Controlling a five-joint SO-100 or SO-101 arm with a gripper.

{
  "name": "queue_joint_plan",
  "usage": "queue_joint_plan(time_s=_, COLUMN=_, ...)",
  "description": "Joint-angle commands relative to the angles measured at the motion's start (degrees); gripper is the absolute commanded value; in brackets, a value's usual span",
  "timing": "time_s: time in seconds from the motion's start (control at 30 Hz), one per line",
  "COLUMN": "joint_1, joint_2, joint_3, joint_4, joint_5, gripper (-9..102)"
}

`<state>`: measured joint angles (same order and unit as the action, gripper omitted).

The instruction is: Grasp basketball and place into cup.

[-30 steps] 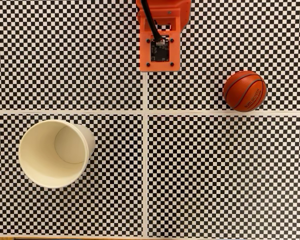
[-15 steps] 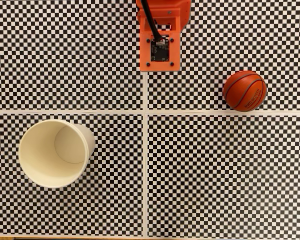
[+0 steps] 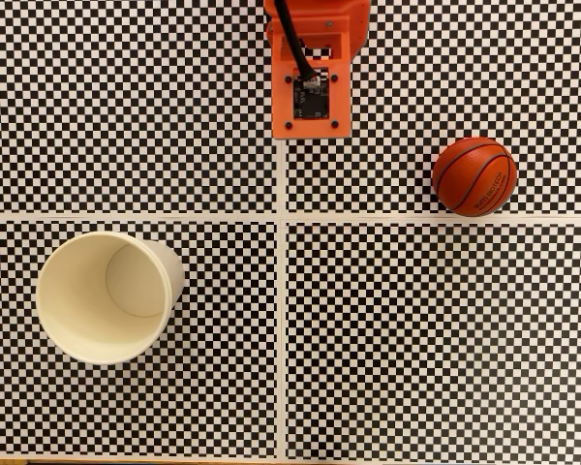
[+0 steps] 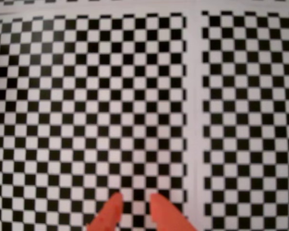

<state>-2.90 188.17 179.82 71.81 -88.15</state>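
You have one small dark-orange toy basketball with black seam lines [image 3: 473,175] and one cream-white paper cup with a round rim [image 3: 108,296] on the black-and-white checkered surface [image 3: 426,339], which thin white lines split into four panels in the fixed view. One bright orange boxy plastic robot part [image 3: 310,70] shows at the top edge, carrying one small dark circuit board [image 3: 310,99] and one black cable [image 3: 292,39]. In the wrist view you can count two orange fingertips [image 4: 111,214] at the bottom edge.
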Motion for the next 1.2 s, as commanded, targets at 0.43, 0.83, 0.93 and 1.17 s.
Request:
queue_joint_plan(time_s=0.43, joint_1=5.45, joint_2=0.26, joint_3=2.02, joint_4=-37.97, joint_5=0.35, gripper=0)
queue_joint_plan(time_s=0.83, joint_1=7.56, joint_2=-0.26, joint_3=-5.8, joint_4=-36.3, joint_5=-2.11, gripper=0)
queue_joint_plan(time_s=0.93, joint_1=7.56, joint_2=-3.87, joint_3=-12.66, joint_4=-30.59, joint_5=-1.93, gripper=0)
queue_joint_plan(time_s=1.17, joint_1=1.76, joint_2=-19.95, joint_3=-35.16, joint_4=-15.03, joint_5=3.52, gripper=0)
